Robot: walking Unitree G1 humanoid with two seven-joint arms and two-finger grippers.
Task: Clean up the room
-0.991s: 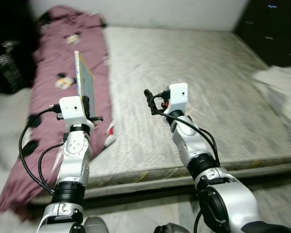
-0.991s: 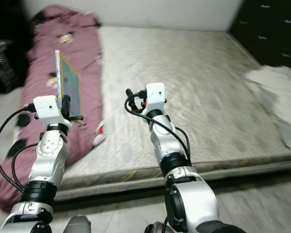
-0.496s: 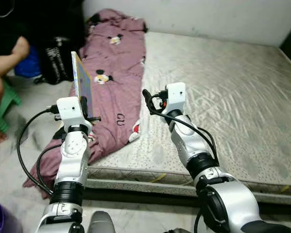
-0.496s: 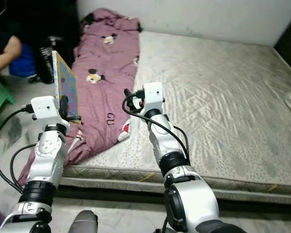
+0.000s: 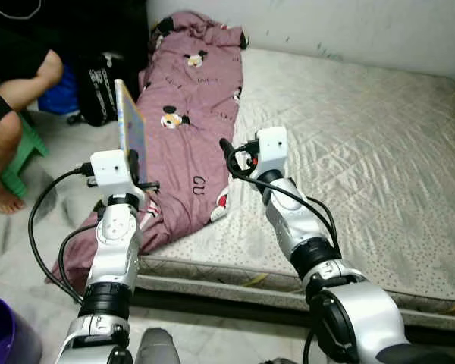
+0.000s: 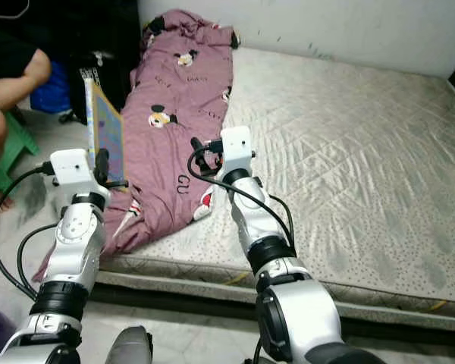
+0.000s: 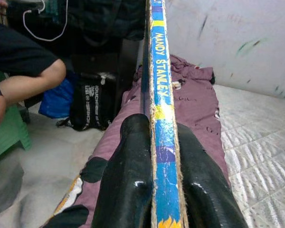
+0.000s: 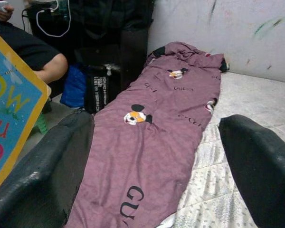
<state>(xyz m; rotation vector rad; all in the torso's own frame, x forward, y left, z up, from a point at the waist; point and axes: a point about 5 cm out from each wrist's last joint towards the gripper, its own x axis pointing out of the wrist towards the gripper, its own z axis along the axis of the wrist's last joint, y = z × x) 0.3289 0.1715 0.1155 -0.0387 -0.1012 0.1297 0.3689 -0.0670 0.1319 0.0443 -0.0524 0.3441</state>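
The book (image 5: 130, 125) stands upright on edge in the left pincer (image 7: 164, 185), its blue spine clamped between the two black fingers (image 7: 126, 175), which press on both covers low down. The spine reads "MANDY STANLEY", and the yellow-bordered cover faces toward the right arm. The book rises above the white wrist block, held out over the floor (image 5: 38, 227) beside the mattress (image 5: 364, 167).

The right pincer (image 8: 156, 166) is spread wide with nothing between its fingers (image 8: 42, 171). It hangs level with the left one, just to its right, over the near edge of the mattress.

Ahead of both pincers a purple blanket (image 5: 189, 114) printed with cartoon mice runs along the left side of the mattress; its near end spills over the edge to the floor, below the left pincer. Beyond the left pincer, well apart, a black bag (image 5: 102, 83) and something blue (image 6: 53, 87) sit on the floor against a dark corner. A person (image 5: 15, 98) sits farther left on a green stool (image 5: 19, 155), a knee and a bare foot in view. A purple tub (image 5: 4, 334) shows at the near left corner, behind the left arm; what it holds cannot be seen.

Compared with half a second ago, the whole scene has slid rightward, so the camera has turned further left: more of the person and stool show, and the tub shows more fully. The book and both pincers keep the same pose.
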